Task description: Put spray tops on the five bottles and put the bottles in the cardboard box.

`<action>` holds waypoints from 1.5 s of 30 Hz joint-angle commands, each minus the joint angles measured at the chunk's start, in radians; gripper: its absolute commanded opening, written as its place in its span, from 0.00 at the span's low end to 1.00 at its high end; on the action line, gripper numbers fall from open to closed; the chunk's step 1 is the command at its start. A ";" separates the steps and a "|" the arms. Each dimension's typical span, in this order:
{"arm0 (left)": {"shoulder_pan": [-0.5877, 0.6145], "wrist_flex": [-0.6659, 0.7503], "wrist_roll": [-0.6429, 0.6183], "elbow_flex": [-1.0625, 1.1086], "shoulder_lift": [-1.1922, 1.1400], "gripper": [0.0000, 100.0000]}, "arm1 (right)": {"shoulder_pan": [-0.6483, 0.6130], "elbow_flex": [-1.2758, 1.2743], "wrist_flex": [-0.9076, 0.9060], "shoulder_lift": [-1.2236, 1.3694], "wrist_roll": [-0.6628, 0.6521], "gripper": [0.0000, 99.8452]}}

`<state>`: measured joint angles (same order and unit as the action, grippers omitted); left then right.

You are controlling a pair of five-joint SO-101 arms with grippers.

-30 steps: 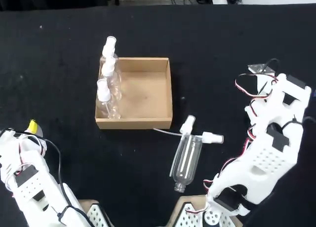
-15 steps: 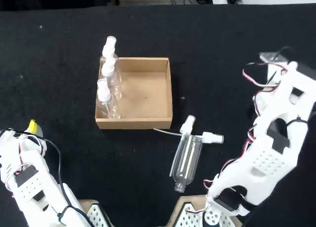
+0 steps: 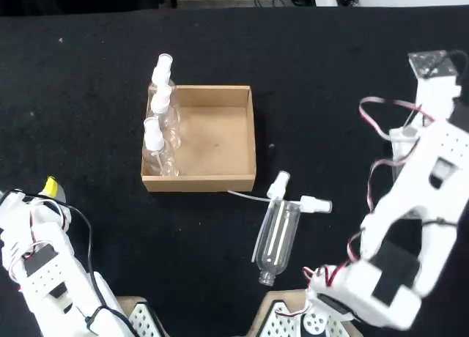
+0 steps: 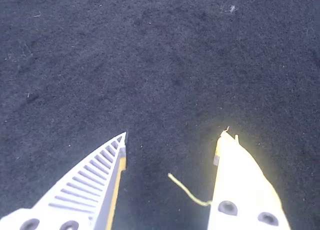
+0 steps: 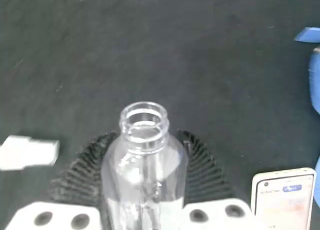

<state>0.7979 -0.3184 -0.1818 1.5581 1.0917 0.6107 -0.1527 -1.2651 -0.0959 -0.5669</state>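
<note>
The cardboard box (image 3: 199, 182) sits left of the table's middle, and three capped bottles (image 3: 161, 135) stand upright along its left wall. An uncapped clear bottle (image 3: 278, 238) lies on the black cloth near the box's front right corner. Two loose spray tops (image 3: 279, 184) (image 3: 316, 204) lie at its far end. My right gripper (image 5: 145, 136) is shut on another uncapped clear bottle (image 5: 144, 155), mouth pointing up toward the camera; the right arm (image 3: 414, 198) stands raised at the table's right side. My left gripper (image 4: 173, 135) is open over bare cloth at the front left, its yellow fingertip (image 3: 49, 185) showing from above.
In the right wrist view a phone (image 5: 283, 198), a small white piece (image 5: 29, 151) and a blue object (image 5: 313, 60) lie on the cloth around the held bottle. The arm bases stand at the front edge. Black cloth stretches open behind and right of the box.
The right arm has lifted and swung toward the far right. The left arm, box, lying bottle and loose spray tops have not moved.
</note>
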 commanded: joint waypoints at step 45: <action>-1.049 -0.681 0.324 -0.954 0.273 0.26 | 0.356 -0.341 0.605 -0.237 0.351 0.01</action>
<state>0.0384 -1.0671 0.1358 0.6467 1.4507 0.9114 -0.5854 -0.6559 -0.3399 -0.2217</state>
